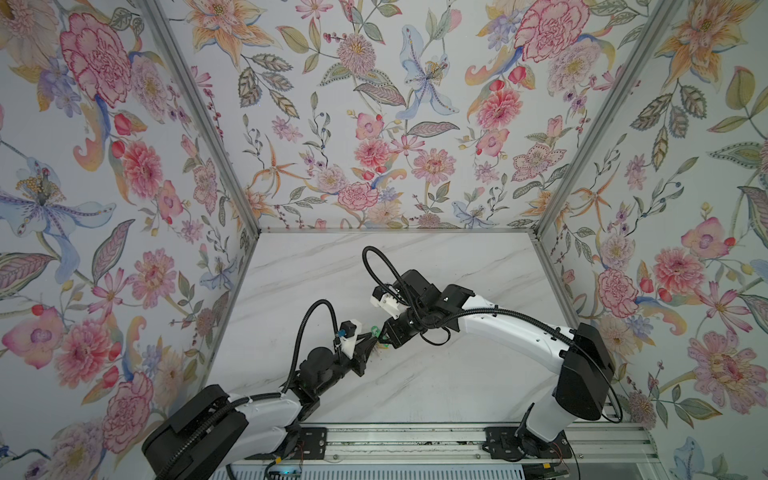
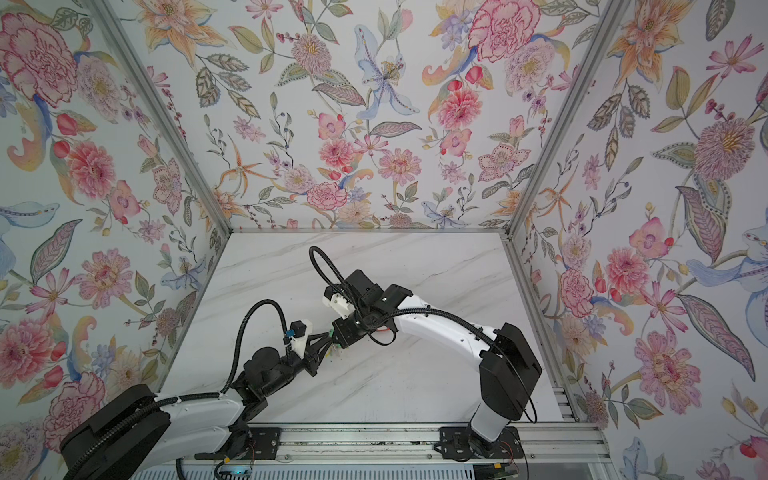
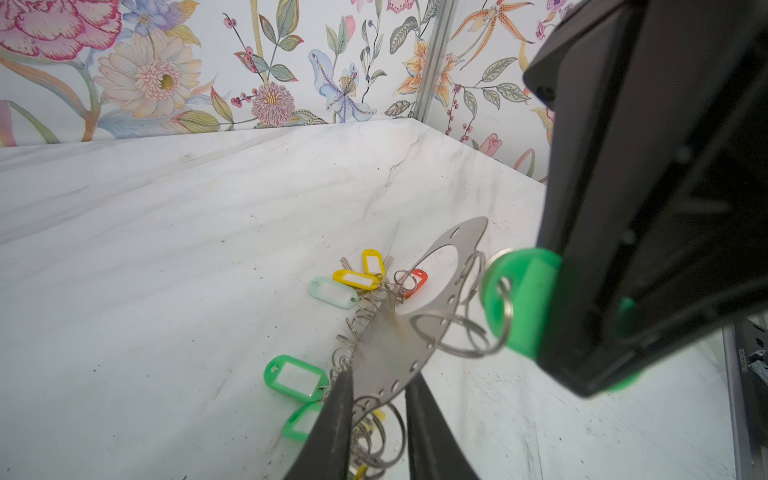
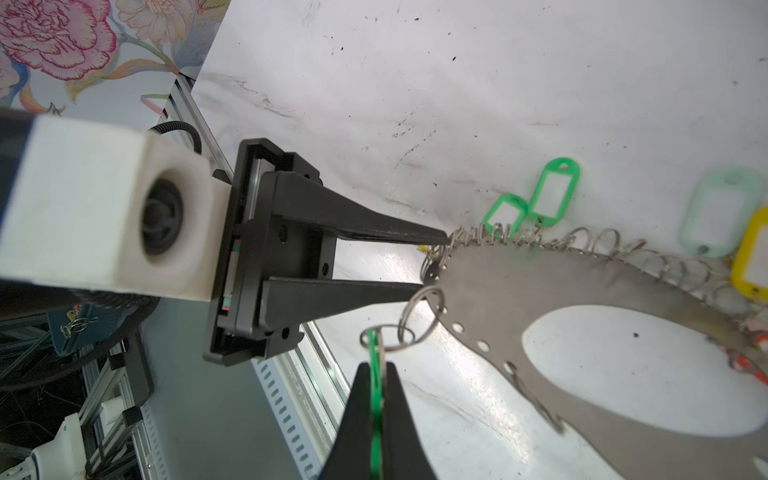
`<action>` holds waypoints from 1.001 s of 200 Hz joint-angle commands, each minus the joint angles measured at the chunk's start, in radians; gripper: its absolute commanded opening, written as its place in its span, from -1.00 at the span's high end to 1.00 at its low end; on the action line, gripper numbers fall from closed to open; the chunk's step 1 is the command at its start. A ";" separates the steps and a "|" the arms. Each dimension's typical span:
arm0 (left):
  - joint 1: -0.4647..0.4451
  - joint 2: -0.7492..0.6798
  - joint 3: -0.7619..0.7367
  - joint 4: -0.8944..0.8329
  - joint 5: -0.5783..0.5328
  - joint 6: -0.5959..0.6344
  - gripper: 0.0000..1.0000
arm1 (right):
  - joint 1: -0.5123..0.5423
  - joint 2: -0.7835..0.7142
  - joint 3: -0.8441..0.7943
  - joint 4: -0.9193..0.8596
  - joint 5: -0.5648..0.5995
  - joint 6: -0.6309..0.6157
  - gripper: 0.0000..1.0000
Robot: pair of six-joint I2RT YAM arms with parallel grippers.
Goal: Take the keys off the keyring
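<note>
Right gripper (image 4: 376,368) pinches a green tag (image 4: 375,347) while the parted left gripper (image 4: 438,263) straddles the keyring (image 4: 490,291) rim.

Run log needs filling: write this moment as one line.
left gripper: jaws parted astride keyring rim, grip unclear | right gripper: shut on green key tag | tag's wire ring not yet off keyring

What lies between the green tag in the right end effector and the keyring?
Linked wire rings: a small one through the green tag, a larger one through a hole in the keyring rim. Seen in the right wrist view.
</note>
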 commanded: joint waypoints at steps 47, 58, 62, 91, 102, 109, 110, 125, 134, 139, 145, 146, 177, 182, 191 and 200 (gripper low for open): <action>0.006 -0.069 0.047 -0.049 0.046 0.045 0.29 | -0.025 -0.059 0.020 -0.040 -0.029 -0.029 1.00; 0.006 -0.088 0.045 -0.074 0.027 0.053 0.24 | -0.043 -0.080 -0.003 -0.053 -0.028 -0.046 1.00; 0.006 -0.095 0.044 -0.079 0.024 0.055 0.22 | -0.052 -0.090 -0.014 -0.053 -0.029 -0.051 1.00; 0.006 -0.130 0.051 -0.111 0.043 0.058 0.09 | -0.096 -0.129 -0.066 -0.058 -0.042 -0.084 1.00; 0.007 -0.135 0.062 -0.126 0.060 0.080 0.02 | -0.098 -0.132 -0.065 -0.077 -0.047 -0.102 1.00; 0.007 -0.133 0.072 -0.138 0.077 0.098 -0.04 | -0.101 -0.132 -0.061 -0.089 -0.052 -0.118 1.00; 0.007 -0.132 0.075 -0.139 0.081 0.101 -0.04 | -0.101 -0.131 -0.061 -0.091 -0.053 -0.119 1.00; 0.014 -0.112 0.114 -0.174 0.152 0.144 -0.07 | -0.108 -0.134 -0.056 -0.116 -0.047 -0.150 1.00; 0.020 -0.096 0.123 -0.176 0.203 0.164 -0.08 | -0.115 -0.137 -0.056 -0.128 -0.051 -0.168 1.00; 0.023 -0.086 0.153 -0.176 0.230 0.176 -0.08 | -0.118 -0.139 -0.057 -0.135 -0.052 -0.177 1.00; 0.025 -0.074 0.169 -0.177 0.253 0.185 -0.08 | -0.122 -0.142 -0.057 -0.142 -0.052 -0.186 1.00; 0.025 -0.072 0.172 -0.178 0.257 0.186 -0.08 | -0.123 -0.143 -0.057 -0.143 -0.052 -0.187 1.00; 0.033 -0.016 0.234 -0.202 0.381 0.197 0.01 | -0.135 -0.166 -0.067 -0.153 -0.052 -0.203 1.00; 0.032 -0.008 0.240 -0.202 0.396 0.195 0.04 | -0.136 -0.166 -0.068 -0.156 -0.052 -0.206 1.00; 0.032 0.008 0.245 -0.198 0.418 0.192 0.10 | -0.137 -0.172 -0.067 -0.157 -0.053 -0.209 1.00; 0.032 0.023 0.247 -0.192 0.429 0.189 0.15 | -0.138 -0.176 -0.067 -0.158 -0.051 -0.209 1.00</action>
